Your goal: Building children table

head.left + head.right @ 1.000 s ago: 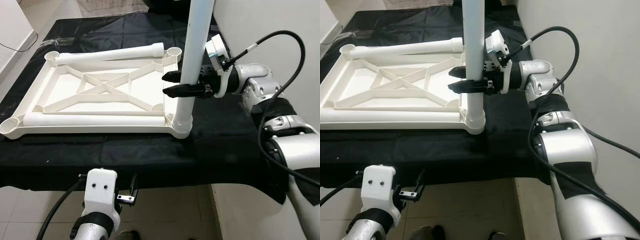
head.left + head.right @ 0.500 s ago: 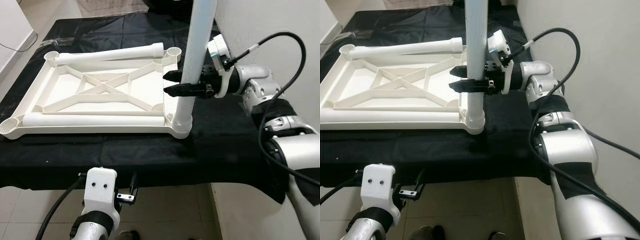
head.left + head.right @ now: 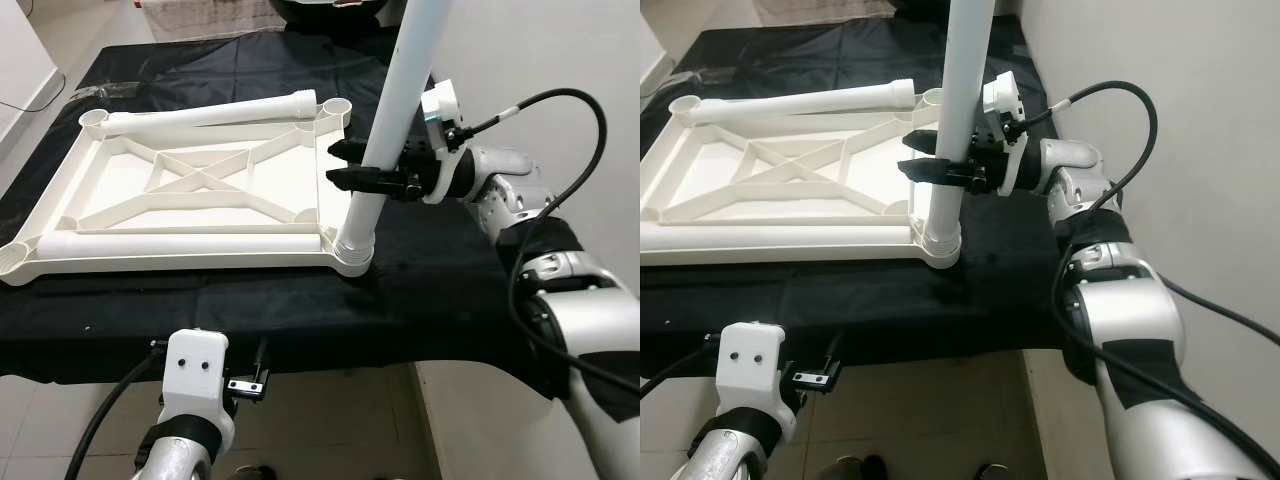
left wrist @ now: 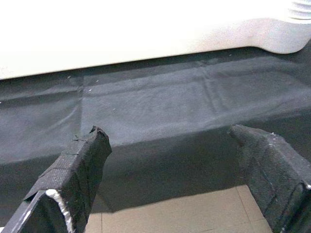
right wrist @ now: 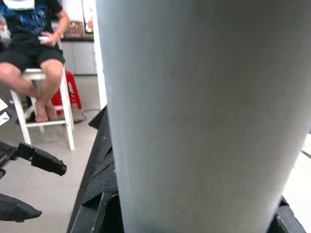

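Black two-fingered right hand: clamped on a white plastic tube leg at mid-height, foot seated in the near right corner socket of the white plastic tabletop frame, which lies upside down on the black-draped table. Change: leg now tilts away from the frame, upright a second ago; judged not yet fully seated. Two more white legs lie on the frame. Left hand: fingers apart, empty, at the table's front edge.
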Robot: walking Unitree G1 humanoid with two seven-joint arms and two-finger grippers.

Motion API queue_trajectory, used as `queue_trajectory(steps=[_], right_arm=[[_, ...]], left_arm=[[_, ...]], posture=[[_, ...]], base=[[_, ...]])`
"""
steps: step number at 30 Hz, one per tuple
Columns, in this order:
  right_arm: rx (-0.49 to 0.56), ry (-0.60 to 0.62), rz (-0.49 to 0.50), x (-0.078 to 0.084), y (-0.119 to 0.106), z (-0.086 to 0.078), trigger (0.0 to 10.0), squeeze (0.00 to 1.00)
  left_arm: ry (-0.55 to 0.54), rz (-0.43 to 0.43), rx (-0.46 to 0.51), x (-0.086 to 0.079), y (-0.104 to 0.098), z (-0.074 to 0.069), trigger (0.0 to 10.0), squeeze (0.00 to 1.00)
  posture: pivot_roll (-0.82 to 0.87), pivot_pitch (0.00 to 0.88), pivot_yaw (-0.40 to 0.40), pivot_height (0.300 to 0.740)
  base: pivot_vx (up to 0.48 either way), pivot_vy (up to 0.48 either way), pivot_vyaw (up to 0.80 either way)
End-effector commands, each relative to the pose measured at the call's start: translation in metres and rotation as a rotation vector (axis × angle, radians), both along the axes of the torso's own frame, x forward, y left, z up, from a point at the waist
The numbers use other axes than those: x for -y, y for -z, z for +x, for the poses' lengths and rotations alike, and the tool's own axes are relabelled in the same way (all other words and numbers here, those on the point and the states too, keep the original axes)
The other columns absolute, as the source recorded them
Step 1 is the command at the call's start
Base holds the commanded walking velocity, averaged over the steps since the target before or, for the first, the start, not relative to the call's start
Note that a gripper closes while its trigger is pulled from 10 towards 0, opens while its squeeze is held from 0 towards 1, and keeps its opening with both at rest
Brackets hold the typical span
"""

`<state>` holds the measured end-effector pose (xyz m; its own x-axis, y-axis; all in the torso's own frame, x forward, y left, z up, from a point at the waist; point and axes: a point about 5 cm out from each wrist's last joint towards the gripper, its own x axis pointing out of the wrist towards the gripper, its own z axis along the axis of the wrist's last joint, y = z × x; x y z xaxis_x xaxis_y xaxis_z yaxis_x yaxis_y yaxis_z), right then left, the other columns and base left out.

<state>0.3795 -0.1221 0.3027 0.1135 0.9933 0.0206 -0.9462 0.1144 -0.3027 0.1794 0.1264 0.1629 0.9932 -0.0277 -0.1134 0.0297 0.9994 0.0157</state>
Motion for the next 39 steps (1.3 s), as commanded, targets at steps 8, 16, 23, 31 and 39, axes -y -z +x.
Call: queue_trajectory(steps=[8, 16, 23, 31, 39], right_arm=[[-0.139, 0.145, -0.081, -0.022, 0.033, 0.009, 10.0, 0.00], [-0.187, 0.341, 0.047, -0.034, 0.028, 0.018, 10.0, 0.00], [-0.190, 0.476, 0.120, -0.033, 0.032, 0.019, 10.0, 0.00], [-0.169, 0.576, 0.183, -0.052, 0.040, 0.004, 10.0, 0.00], [-0.110, 0.759, 0.174, -0.064, 0.042, -0.001, 10.0, 0.00]], left_arm=[[-0.005, 0.009, -0.022, -0.002, 0.006, -0.001, 10.0, 0.00], [-0.016, 0.015, -0.016, -0.006, 0.006, 0.002, 10.0, 0.00], [-0.020, 0.021, -0.011, -0.008, 0.006, 0.003, 10.0, 0.00], [-0.030, 0.035, -0.002, -0.014, 0.006, 0.007, 10.0, 0.00], [-0.037, 0.039, 0.001, -0.016, 0.006, 0.008, 10.0, 0.00]], posture=[[0.12, 0.249, 0.021, 0.740], [0.11, 0.248, 0.013, 0.740], [0.11, 0.248, 0.013, 0.740], [0.10, 0.245, 0.017, 0.740], [0.10, 0.245, 0.015, 0.740]], base=[[0.000, 0.000, 0.00], [0.000, 0.000, 0.00], [0.000, 0.000, 0.00], [0.000, 0.000, 0.00], [0.000, 0.000, 0.00]])
